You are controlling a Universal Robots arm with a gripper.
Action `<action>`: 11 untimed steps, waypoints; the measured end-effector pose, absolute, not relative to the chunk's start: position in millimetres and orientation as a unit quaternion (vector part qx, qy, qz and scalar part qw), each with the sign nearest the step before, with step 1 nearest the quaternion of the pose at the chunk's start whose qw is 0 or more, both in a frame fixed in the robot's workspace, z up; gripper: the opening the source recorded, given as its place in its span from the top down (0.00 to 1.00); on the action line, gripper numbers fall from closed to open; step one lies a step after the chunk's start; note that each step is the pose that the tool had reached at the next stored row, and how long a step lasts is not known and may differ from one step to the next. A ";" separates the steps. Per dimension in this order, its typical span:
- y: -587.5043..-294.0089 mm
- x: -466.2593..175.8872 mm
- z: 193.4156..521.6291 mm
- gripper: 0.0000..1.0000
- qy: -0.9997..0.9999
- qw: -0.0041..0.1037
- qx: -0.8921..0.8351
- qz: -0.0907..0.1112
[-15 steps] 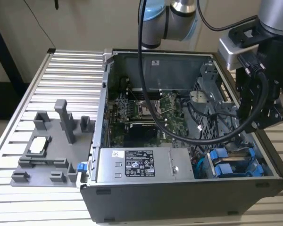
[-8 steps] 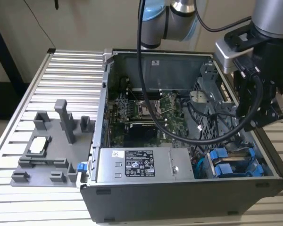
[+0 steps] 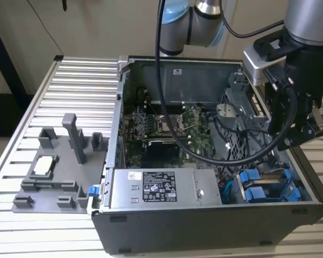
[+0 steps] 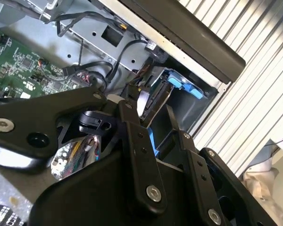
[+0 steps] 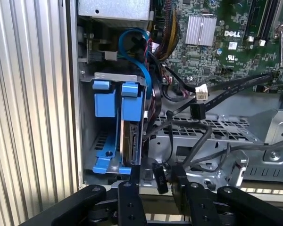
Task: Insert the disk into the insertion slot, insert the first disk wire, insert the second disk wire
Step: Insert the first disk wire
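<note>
You have the computer case (image 3: 204,226) on the tabletop (image 3: 81,86), with the fixture tray (image 3: 54,183) beside it on the exterior view's left. Inside, the motherboard (image 3: 161,126) lies behind the power supply (image 3: 161,188). The drive bay (image 5: 118,77) at the exterior view's right holds the disk (image 5: 130,141), just beside another carrier (image 5: 104,101). The claw (image 5: 156,183) hangs near that bay.

Table (image 3: 70,86): ribbed aluminium slats running left to right, pale grey, covering the whole work surface. The same slats appear in both wrist views (image 5: 28,94) (image 4: 264,94).
Wall (image 3: 97,27): plain cream, at the far side behind the table.
Black post (image 3: 2,48): slanted, at the exterior view's left, off the table's far corner.
Light: even and soft, with faint sheen on the slat ridges.
</note>
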State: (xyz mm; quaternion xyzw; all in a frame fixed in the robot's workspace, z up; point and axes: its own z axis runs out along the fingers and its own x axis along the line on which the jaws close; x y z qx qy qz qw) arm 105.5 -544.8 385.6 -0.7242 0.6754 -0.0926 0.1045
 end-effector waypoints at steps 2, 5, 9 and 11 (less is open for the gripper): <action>-544.8 105.5 385.5 0.60 0.675 0.104 -0.724 -0.093; -544.9 105.5 385.5 0.60 0.675 0.104 -0.724 -0.093; -544.9 105.5 385.5 0.68 0.675 0.104 -0.724 -0.093; -544.8 105.5 385.5 0.80 0.675 0.104 -0.724 -0.093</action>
